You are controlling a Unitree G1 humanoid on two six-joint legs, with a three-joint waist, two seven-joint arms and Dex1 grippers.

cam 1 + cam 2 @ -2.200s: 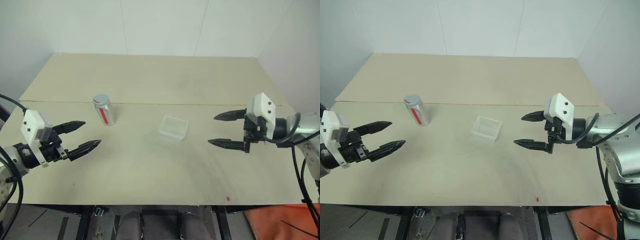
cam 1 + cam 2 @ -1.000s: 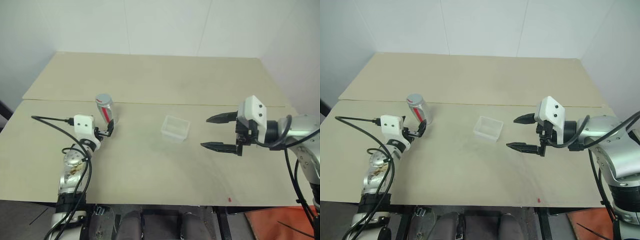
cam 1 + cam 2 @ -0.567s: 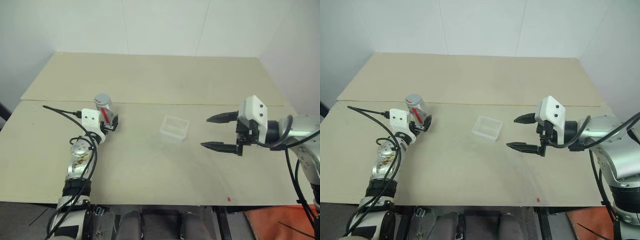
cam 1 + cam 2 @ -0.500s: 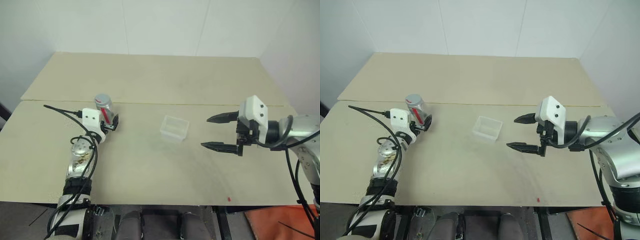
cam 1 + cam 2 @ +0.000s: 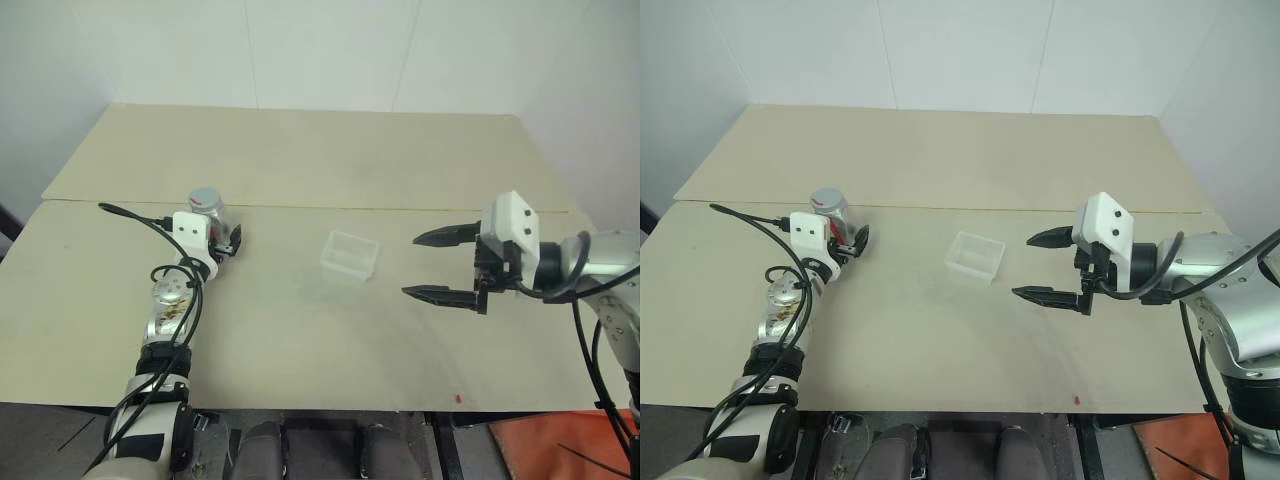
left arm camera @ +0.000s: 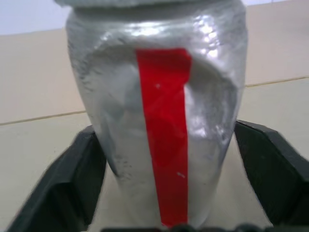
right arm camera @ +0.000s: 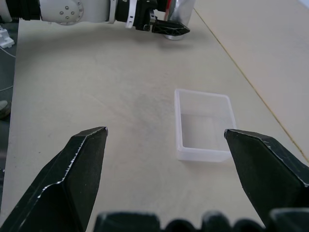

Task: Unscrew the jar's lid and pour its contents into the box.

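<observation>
The silvery jar with a red stripe down its side stands upright at the table's left, between the fingers of my left gripper, which are still open at both its sides. Its grey lid sits on top. The clear plastic box lies near the middle of the table, with nothing visible inside it. To the right of the box my right gripper hovers open with nothing between its fingers. In the right wrist view the box lies ahead, between the spread fingers.
The beige table has a seam running across it just behind the jar. A small red mark sits near the front right edge. White walls stand behind the table.
My left gripper has moved forward around the jar, and its fingers are still open at the jar's sides. The right arm has kept still.
</observation>
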